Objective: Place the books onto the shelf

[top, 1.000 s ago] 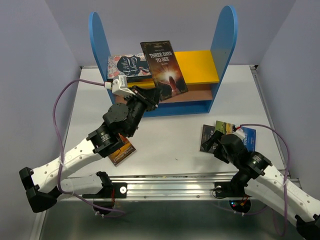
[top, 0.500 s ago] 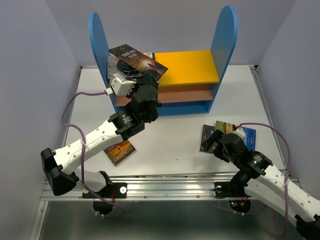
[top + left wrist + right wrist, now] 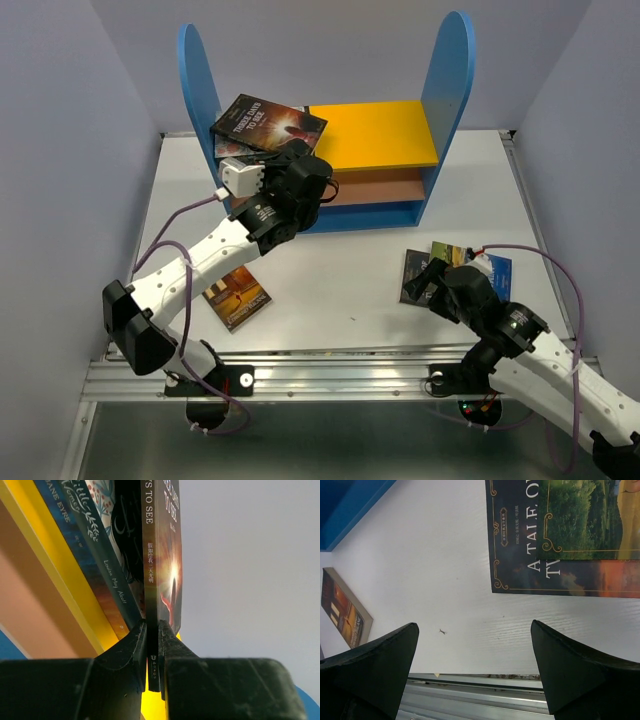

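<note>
Book with a dark cover and a glowing picture, the dark book [image 3: 268,122], is clamped at its lower edge between the nearly closed fingers of the left gripper [image 3: 152,630]. It is over the left end of the shelf [image 3: 452,70], just beside other books [image 3: 107,570] on the yellow top board [image 3: 385,135]. The right half of this board is free. The right gripper [image 3: 474,630] is wide open with nothing in it, above the table [image 3: 350,270] near some overlapping books [image 3: 415,275] that are partly cut off in the wrist view. An orange-brown book [image 3: 237,296] lies near the left arm.
</note>
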